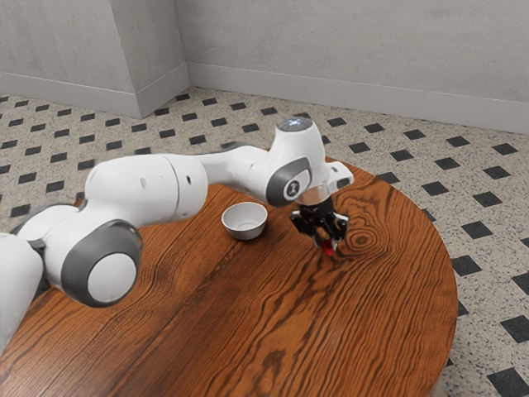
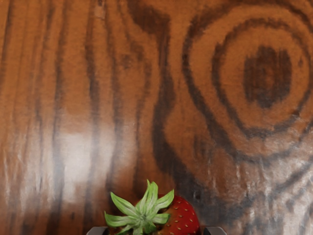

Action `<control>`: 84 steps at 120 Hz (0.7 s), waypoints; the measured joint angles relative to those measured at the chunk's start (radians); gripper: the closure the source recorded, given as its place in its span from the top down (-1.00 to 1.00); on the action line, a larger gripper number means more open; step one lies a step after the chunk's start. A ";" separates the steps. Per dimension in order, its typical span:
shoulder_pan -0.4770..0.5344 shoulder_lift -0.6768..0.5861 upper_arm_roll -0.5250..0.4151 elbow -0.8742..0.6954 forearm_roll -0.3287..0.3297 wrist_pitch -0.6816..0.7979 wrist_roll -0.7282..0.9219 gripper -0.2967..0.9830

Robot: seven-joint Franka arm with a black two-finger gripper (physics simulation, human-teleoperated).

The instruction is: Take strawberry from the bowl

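Pinching the strawberry [image 1: 329, 248] from two sides, your end effector [image 1: 325, 237] holds it low over the round wooden worktop [image 1: 347, 331], near a dark knot in the grain. You have the fruit well apart from the white bowl [image 1: 245, 235], so the taking-out looks done; what probably remains is setting it down and letting go. Its leafy green cap faces along the gap between the fingertips, so your grip bears on the red flanks rather than the leaves, likely the firmer hold. You can't tell whether its underside touches the wood, so lower gently before releasing.
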 joint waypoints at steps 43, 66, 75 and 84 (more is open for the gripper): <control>-0.002 -0.247 0.022 -0.077 0.050 -0.165 0.011 0.38; 0.013 -0.529 0.031 -0.177 0.095 -0.371 0.016 0.47; 0.019 -0.559 0.031 -0.157 0.103 -0.425 0.018 0.49; 0.021 -0.567 0.032 -0.152 0.108 -0.462 0.020 0.50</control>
